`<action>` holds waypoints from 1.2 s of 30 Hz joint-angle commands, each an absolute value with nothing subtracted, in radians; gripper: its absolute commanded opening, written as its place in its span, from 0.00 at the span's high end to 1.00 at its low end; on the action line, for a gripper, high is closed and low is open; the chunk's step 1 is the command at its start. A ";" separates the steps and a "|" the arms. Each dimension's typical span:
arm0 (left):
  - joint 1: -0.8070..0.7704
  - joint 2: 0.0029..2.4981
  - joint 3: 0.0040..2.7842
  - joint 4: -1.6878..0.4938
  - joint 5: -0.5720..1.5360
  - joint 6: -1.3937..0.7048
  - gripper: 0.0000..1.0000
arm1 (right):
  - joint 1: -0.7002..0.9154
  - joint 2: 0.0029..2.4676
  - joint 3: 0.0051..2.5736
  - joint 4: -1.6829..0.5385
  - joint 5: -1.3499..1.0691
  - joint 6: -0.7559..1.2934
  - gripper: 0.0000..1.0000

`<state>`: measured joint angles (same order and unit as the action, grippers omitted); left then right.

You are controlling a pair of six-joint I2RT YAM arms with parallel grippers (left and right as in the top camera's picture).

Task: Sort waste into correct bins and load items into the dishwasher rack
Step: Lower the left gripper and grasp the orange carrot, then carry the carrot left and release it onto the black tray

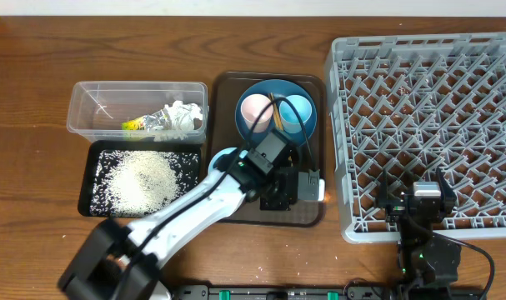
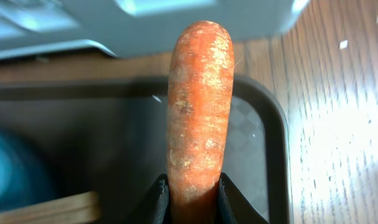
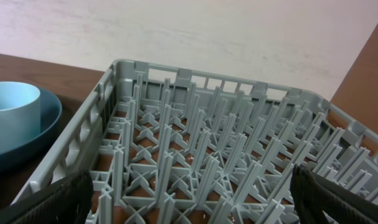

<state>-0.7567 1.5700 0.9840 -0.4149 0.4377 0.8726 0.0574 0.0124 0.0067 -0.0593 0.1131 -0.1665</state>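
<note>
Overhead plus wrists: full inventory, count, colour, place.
dishwasher rack: 1, grey, table's right side
clear tub: 1, transparent, upper left
crumpled paper: 1, white with yellow-green wrapper, in clear tub
black tray: 1, black, below clear tub
rice: pile, white, in black tray
serving tray: 1, dark brown, centre
plate: 1, blue, on serving tray
cups: 2, white-pink and light blue, on plate
bowl: 1, pale blue, serving tray's left edge
chopsticks: count unclear, wooden, on serving tray
carrot: 1, orange, in left gripper
left gripper: 1, black, shut on carrot
right gripper: 1, black, open, at dishwasher rack
</note>
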 commanded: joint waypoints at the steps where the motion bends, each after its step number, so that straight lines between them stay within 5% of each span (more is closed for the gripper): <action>1: -0.756 1.485 0.986 -0.414 0.402 0.759 0.80 | 0.039 0.011 0.006 -0.062 0.131 -0.170 0.01; 14: -0.543 1.213 0.986 -0.440 0.065 0.185 0.92 | 0.039 0.011 0.006 -0.062 0.131 -0.170 0.01; 23: -0.301 1.132 0.986 -0.767 0.025 -0.054 0.92 | 0.039 0.011 0.006 -0.062 0.130 -0.170 0.01; 36: -0.184 1.207 0.951 -0.957 0.025 -0.084 0.92 | 0.039 0.011 0.006 -0.062 0.126 -0.170 0.01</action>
